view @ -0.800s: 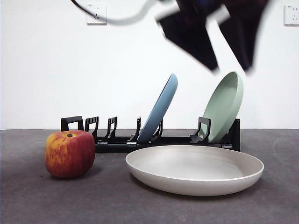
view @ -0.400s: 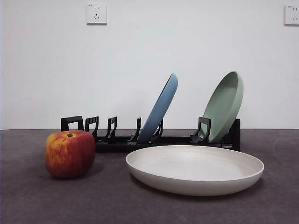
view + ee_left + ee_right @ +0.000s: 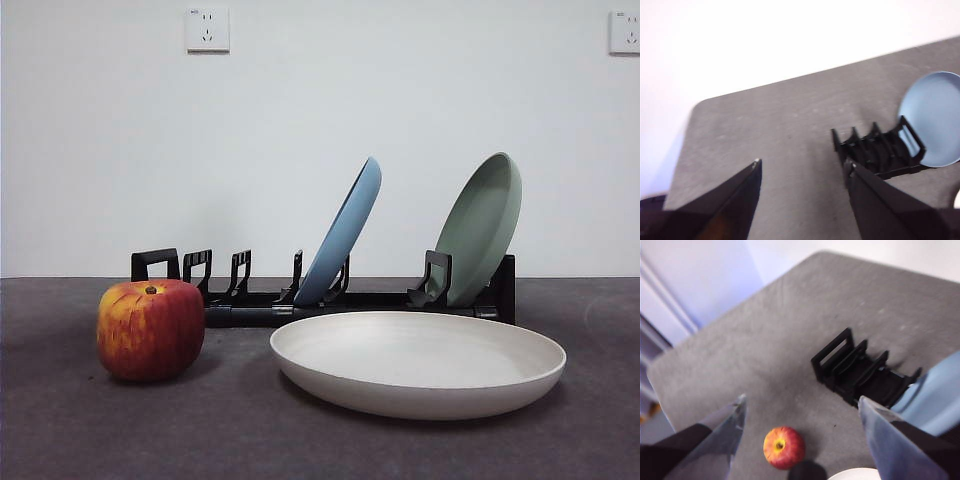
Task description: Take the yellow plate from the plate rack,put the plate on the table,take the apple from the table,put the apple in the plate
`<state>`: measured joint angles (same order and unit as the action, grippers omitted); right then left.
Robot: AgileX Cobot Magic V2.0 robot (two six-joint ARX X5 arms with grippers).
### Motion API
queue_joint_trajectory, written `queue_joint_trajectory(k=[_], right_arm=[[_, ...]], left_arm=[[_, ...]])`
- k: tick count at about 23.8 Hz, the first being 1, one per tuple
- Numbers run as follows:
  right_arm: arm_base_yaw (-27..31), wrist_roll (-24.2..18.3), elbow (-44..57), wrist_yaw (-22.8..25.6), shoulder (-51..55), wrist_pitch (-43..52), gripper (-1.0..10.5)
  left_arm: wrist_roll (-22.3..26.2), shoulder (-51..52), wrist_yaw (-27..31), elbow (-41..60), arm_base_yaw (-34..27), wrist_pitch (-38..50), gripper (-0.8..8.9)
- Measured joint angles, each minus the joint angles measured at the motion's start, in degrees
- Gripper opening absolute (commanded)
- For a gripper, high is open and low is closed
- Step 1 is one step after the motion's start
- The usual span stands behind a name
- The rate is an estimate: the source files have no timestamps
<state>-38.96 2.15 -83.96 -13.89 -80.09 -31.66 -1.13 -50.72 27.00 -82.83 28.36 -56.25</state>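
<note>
The yellow plate (image 3: 418,362), cream and shallow, lies flat on the table (image 3: 320,440) in front of the plate rack (image 3: 330,298). The apple (image 3: 150,328) stands on the table to the plate's left; it also shows in the right wrist view (image 3: 784,447), below and between the right gripper's jaws. My right gripper (image 3: 802,407) is open and empty, high above the apple and the rack's loop end (image 3: 860,372). My left gripper (image 3: 805,167) is open and empty, high over bare table beside the rack (image 3: 879,150). Neither gripper shows in the front view.
A light blue plate (image 3: 342,232) and a sage green plate (image 3: 482,226) lean upright in the rack. The blue plate also shows in the left wrist view (image 3: 934,117). Two wall sockets (image 3: 207,28) are on the white wall behind.
One second ago a dark, blurred arm was at the top of the front view above the green plate. It has left that view. The plate, apple and rack have not moved.
</note>
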Motion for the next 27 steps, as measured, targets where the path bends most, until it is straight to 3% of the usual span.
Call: queue_joint_trajectory(k=[3, 8, 16, 22, 25, 27], right_arm=[[-3.93, -2.25, -2.71, 2.95, -4.96, -1.33, 4.8], [-8.26, -4.79, -3.67, 6.25, -12.59, -1.33, 4.8], [-11.80, -6.60, -3.69, 6.62, -27.54, 1.03, 4.8], [-14.69, -6.71, -3.69, 6.67, -34.58, 3.28, 4.8], [-15.41, -6.71, -3.69, 6.67, -37.55, 4.61, 4.6], [-15.41, -6.67, -3.69, 8.04, -38.99, 4.50, 3.1]], left_arm=[[-0.02, 4.44, 0.07, 0.00, -0.61, -3.13, 2.83], [-1.40, 10.43, 0.04, -0.02, -0.61, -7.26, 2.83], [-6.71, 13.46, -0.22, 0.00, -0.61, -18.97, 2.83], [-8.20, 13.46, -0.57, 0.00, -0.61, -19.10, 2.83], [-8.61, 13.46, -0.57, 0.00, -0.61, -19.15, 2.83], [-8.61, 13.46, -0.57, 0.00, -0.61, -19.47, 2.83]])
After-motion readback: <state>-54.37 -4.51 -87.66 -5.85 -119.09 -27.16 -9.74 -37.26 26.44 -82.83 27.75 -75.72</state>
